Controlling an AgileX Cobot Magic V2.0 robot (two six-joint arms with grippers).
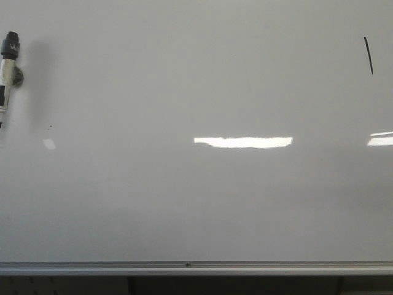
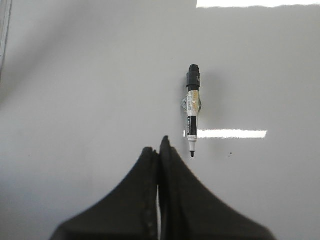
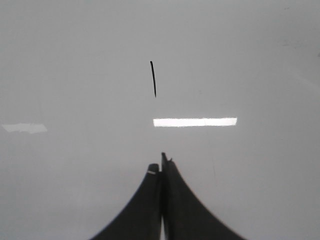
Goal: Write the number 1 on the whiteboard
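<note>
Both claws closed; only left wrist shows whole marker (image 2: 192, 111).

Whiteboard (image 1: 196, 203) wide open btwn marker (image 1: 8, 67) far left & stroke (image 1: 368, 55) far right.

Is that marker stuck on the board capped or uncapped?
Uncapped. In the left wrist view the marker shows a bare dark tip at one end; it sits on the whiteboard, untouched by the left gripper.
</note>
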